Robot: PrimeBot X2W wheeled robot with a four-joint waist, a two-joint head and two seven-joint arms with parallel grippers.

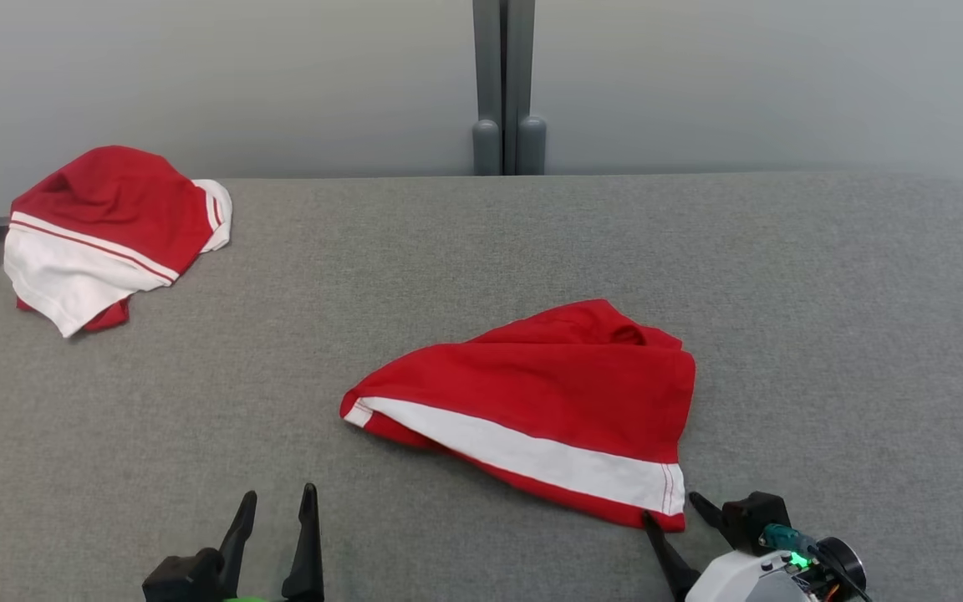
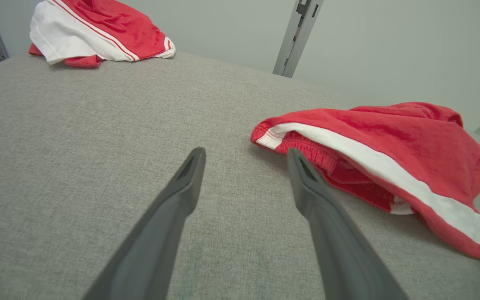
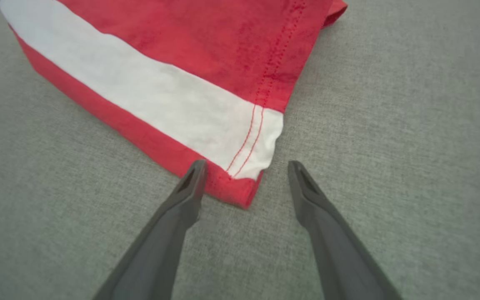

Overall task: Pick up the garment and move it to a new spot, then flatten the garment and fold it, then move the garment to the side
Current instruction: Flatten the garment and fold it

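garment [image 1: 548, 393]: red with a broad white band, lying crumpled and partly doubled over on the grey fabric surface [image 1: 481, 242]. you find it just off centre in the head view, toward 4 o'clock. the white band runs along its near edge, from a corner at the heap's 9 o'clock down to a stitched corner at its 5 o'clock.

right gripper [image 1: 670, 507]: at 5 o'clock in the head view, right at that stitched corner. jaws spread wide, nothing pinched. in your right wrist view the corner's white tip and red hem lie between the two fingertips, with the left finger's tip over the red edge. you can't tell whether it touches the cloth.

left gripper [image 1: 279, 492]: at 7 o'clock in the head view, over bare surface. jaws spread, nothing between them. in your left wrist view the garment's other banded corner sits at about 1 o'clock from the fingertips, close to one tip; contact unclear.

second garment [image 1: 105, 226]: same red and white, bunched at the surface's far corner at 10 o'clock, well apart from both grippers.

grey post [image 1: 504, 84]: at 12 o'clock, behind the surface, against a pale wall [image 1: 782, 84].
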